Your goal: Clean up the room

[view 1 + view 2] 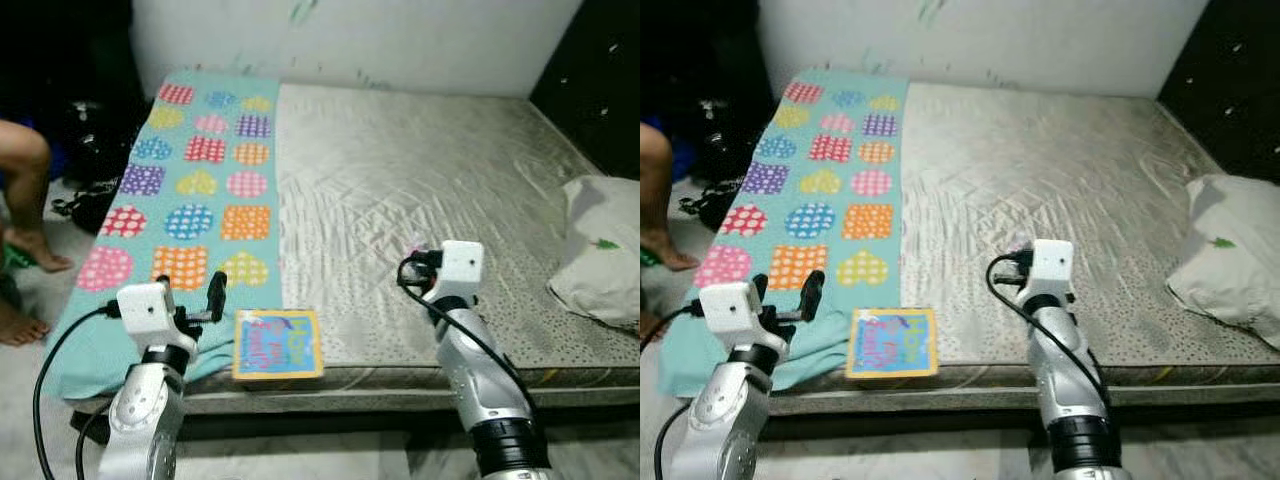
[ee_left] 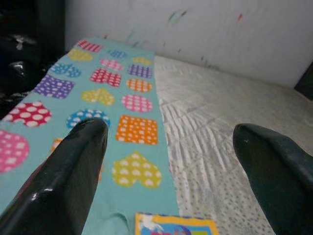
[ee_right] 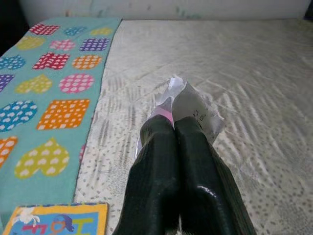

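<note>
Mattress takes up most of the room, bare and grey with a quilted, speckled cover, pushed up against the white wall. Down the mattress's left side runs a teal blanket printed with dotted hearts, circles and squares, its near end hanging over the mattress's front edge. A white pillow sits at the mattress's right edge. Off the mattress's left side, a person's bare legs stand on the floor. On the mattress's front edge, just beside the blanket, lies a bright children's book with a yellow border.

Left gripper hovers over the blanket's near end, close to the book, its two black fingers spread wide with nothing between them. Right gripper is over the mattress's front middle, fingers pinched tight on a small crumpled wrapper, white with a bit of pink, held well above the mattress surface.
</note>
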You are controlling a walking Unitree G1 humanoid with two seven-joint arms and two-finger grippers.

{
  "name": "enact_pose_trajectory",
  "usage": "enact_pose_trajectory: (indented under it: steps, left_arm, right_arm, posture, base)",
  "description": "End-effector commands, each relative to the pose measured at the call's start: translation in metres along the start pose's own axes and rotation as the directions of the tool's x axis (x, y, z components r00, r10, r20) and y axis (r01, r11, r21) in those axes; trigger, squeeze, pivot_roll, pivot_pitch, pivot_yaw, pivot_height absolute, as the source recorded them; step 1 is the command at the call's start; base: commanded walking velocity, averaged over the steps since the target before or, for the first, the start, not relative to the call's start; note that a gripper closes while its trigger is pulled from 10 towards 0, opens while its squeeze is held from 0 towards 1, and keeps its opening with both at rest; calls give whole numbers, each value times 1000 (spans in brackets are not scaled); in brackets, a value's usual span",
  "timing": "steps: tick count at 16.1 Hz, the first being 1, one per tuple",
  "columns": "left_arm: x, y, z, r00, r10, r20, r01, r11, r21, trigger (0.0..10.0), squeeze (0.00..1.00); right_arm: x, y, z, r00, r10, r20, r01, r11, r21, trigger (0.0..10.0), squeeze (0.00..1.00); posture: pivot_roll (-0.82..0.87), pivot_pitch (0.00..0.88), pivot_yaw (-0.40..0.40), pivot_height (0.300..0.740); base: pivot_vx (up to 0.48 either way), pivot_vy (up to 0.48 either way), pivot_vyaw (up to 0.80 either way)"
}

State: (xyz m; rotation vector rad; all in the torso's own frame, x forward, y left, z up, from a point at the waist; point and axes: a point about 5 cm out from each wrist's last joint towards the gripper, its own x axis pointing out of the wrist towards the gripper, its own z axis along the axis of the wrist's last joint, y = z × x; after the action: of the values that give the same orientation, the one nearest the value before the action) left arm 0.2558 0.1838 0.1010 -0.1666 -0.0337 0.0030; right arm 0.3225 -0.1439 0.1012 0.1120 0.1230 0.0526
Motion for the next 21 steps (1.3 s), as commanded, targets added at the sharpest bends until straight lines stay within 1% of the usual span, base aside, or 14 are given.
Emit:
enact_pose_trajectory:
  steps: [1, 4, 6, 7, 9, 11, 14, 18, 20, 21]
  left_arm:
    - [-2, 6, -1, 1000, 18, -8, -18, 1000, 22, 10000, 0]
    - [-2, 6, -1, 1000, 22, -8, -22, 999, 23, 10000, 0]
    - [-1, 5, -3, 1000, 21, -10, -21, 999, 30, 10000, 0]
    - [0, 5, -2, 1000, 9, -4, -9, 998, 62, 10000, 0]
    - [4, 6, -1, 1000, -8, -7, 8, 996, 85, 10000, 0]
    - [8, 5, 0, 1000, -24, -4, 25, 994, 102, 10000, 0]
    - [13, 1, -1, 999, -32, 2, 32, 992, 121, 10000, 0]
    - [19, -3, 0, 999, -38, 8, 37, 991, 130, 10000, 0]
    - [21, -4, -1, 999, -42, 7, 41, 989, 140, 10000, 0]
    - [21, -2, 0, 1000, -27, 12, 25, 990, 138, 10000, 0]
  right_arm:
    - [2, 9, 2, 1000, 30, 5, -30, 1000, 6, 10000, 0]
    - [2, 11, 2, 999, 48, 4, -48, 999, 2, 10000, 0]
    - [3, 11, 1, 999, 49, 6, -49, 999, 7, 10000, 0]
    - [4, 10, 1, 999, 37, 13, -37, 999, 20, 10000, 0]
    - [5, 13, 0, 999, 19, 26, -20, 999, 41, 10000, 0]
    - [4, 13, 0, 999, 17, 36, -18, 999, 39, 10000, 0]
    - [1, 8, -1, 999, 7, 50, -8, 1000, 27, 10000, 0]
    - [0, 0, 2, 997, -24, 79, 22, 1000, 20, 10000, 0]
    - [-1, 3, 2, 996, -19, 87, 17, 1000, 20, 10000, 0]
    - [-1, 8, 3, 996, 15, 92, -16, 1000, 11, 10000, 0]
  posture:
    - [-16, 77, -107, 740]
    - [-14, 72, -110, 740]
    - [-2, 59, -86, 740]
    - [2, 53, -71, 740]
    - [0, 46, -33, 740]
    - [-16, 43, -8, 740]
    - [-36, 40, 11, 740]
    - [-55, 30, 62, 740]
    - [-57, 34, 58, 740]
    - [-56, 42, 43, 740]
  base:
    - [0, 480, 0]
    - [0, 480, 0]
    - [0, 444, 0]
    - [0, 0, 0]
    - [0, 0, 0]
    - [0, 0, 0]
    - [0, 0, 0]
    - [0, 0, 0]
    - [0, 0, 0]
    - [0, 0, 0]
